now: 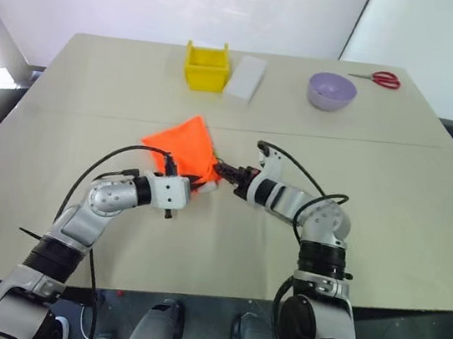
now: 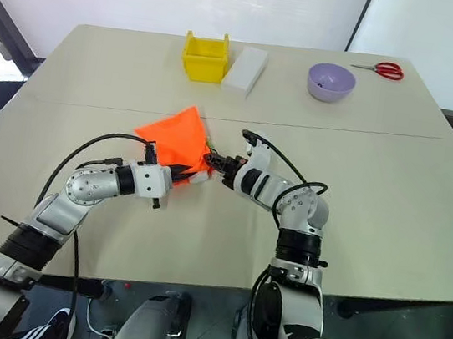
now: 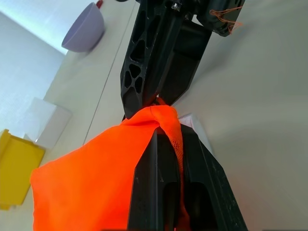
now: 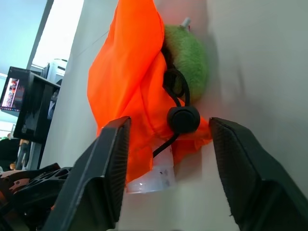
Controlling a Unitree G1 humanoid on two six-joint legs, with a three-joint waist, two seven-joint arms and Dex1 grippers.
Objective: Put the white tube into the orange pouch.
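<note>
orange pouch [image 3: 91,178] fabric is pinched in the left end effector [image 3: 168,144]; the right end effector [image 4: 166,159] gapes around its mouth.

Orange pouch [image 1: 183,151] on table, white tube [image 4: 155,179] protruding beneath.

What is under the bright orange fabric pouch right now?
A white tube pokes out beneath the bright orange fabric pouch, beside a fuzzy green piece on the black cord. The tube's other end is covered by fabric.
</note>
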